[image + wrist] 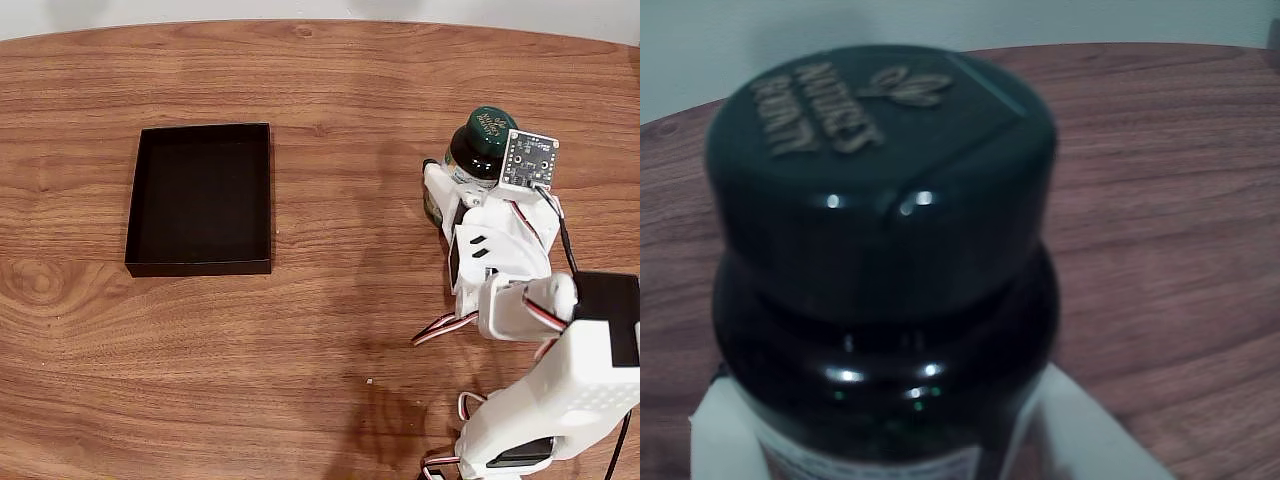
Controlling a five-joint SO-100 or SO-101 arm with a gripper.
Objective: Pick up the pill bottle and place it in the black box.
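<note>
White fingers [447, 195] closed around the pill bottle [478, 150], 1 on each side, low on its body. In the wrist view, white finger parts [1080, 430] at 5 o'clock and 7 o'clock of the bottle [885, 300], pressed against its dark brown glass. Cannot tell whether the bottle stands on the worktop [330, 330] or sits just above it.

Bottle leaning a little, dark green cap [491, 128] on top. Gold letters and a leaf mark on the cap [855, 110] in the wrist view. White label edge at the bottom of that view, at 6 o'clock.

Small dark grey camera board [528, 160] just beside the cap, at 4 o'clock of it in the fixed view. White arm [520, 300] running down from there to 5 o'clock of the picture, with red, white and black wires [445, 328] looping off its side.

Black box [200, 198] flat on the brown wooden worktop, well apart from the bottle, at 9 o'clock of it in the fixed view. Nothing inside the box. Pale wall [320, 8] along the top edge, at 12 o'clock.
</note>
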